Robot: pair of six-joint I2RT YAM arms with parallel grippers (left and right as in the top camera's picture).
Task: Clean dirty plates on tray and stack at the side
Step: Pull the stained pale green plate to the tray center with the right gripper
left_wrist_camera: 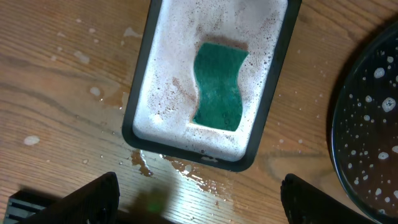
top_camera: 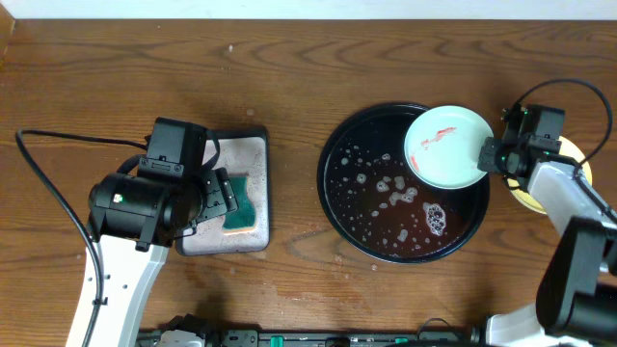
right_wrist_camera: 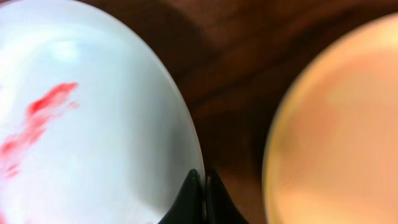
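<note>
Red-smeared pale plate (top_camera: 445, 146) over foamy black tray (top_camera: 366, 217); yellow plate (right_wrist_camera: 336, 124) beside tray.

Your left hand (left_wrist_camera: 199, 202) hangs facing downward, its two dark fingers (left_wrist_camera: 93, 199) spread wide with nothing between them. Your left arm (top_camera: 120, 270) rises from the near left edge, a white link under a black wrist housing. Your right hand (right_wrist_camera: 200, 193) is pinched tight, fingertips together on the rim of the pale blue-white round plate (right_wrist_camera: 93, 124). Your right arm (top_camera: 569, 207) reaches in from the near right, its wrist turned leftward.
</note>
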